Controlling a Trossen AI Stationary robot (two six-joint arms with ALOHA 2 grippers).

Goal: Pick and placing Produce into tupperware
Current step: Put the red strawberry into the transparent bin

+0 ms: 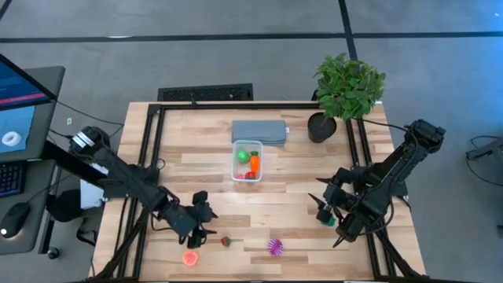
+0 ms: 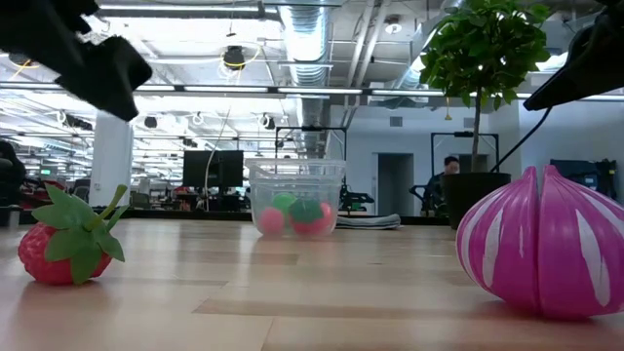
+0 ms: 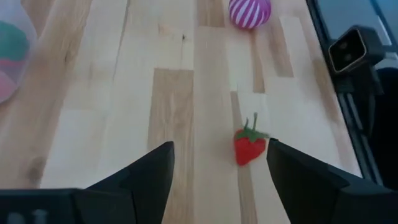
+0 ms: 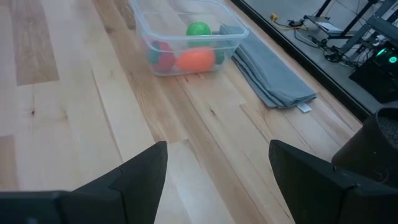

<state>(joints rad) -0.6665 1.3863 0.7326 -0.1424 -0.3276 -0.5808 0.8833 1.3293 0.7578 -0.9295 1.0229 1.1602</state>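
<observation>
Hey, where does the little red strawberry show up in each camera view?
High view: strawberry near the front edge, between the pink fruit and the purple ball.
Low view: far left foreground.
Left wrist view: lower right of centre.
Right wrist view: not in it.
Shared landmark: the clear tub.

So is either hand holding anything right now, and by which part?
Nothing is held. The left hand is open, empty, with the small red toy strawberry lying on the table ahead of it. The right hand is open, empty.
</observation>
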